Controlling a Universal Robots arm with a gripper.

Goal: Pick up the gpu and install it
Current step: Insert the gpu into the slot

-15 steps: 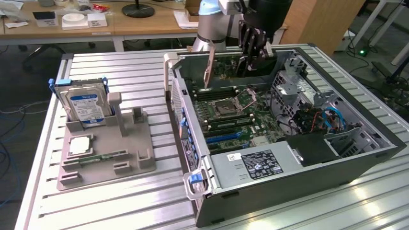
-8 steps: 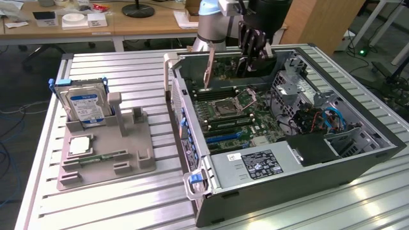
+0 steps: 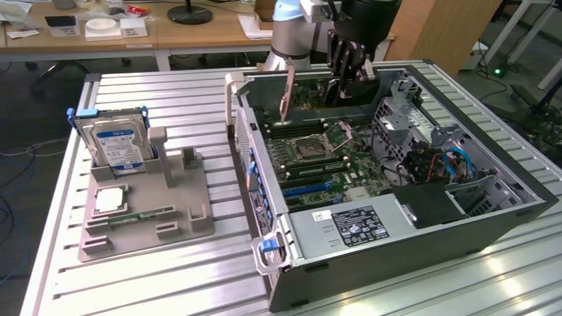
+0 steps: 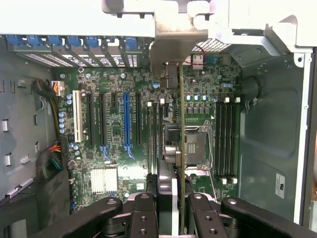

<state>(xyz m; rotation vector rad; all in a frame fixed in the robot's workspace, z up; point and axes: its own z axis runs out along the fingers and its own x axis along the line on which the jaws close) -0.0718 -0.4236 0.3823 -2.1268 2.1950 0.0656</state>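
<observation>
A ribbed aluminium bench [image 3: 158, 283] carries an open grey steel computer case [image 3: 518, 174] lying on its side. It takes up the half of the bench toward the exterior view's right and reaches almost to the far edge. Inside lies a green motherboard [image 3: 325, 158], dense with small parts, long black slots and one blue slot [image 4: 126, 124].

Above the far end of the case, near the bench's far edge, hangs the black claw [image 3: 345, 74] of the robot arm. Its jointed fingers [image 4: 148, 215] are drawn in from both sides and pinch the gpu [image 4: 181, 148], a thin flat card held on edge, clear of the board. The card's pale metal bracket [image 3: 288, 95] hangs as a narrow strip at the end pointing to the exterior view's left.

On the half of the bench toward the exterior view's left sits a matt grey moulded holder [image 3: 176, 224]. A silver hard drive [image 3: 118, 148] with a blue label stands upright at its far end. A slim green memory stick [image 3: 145, 214] stands on its long edge near its front edge.
</observation>
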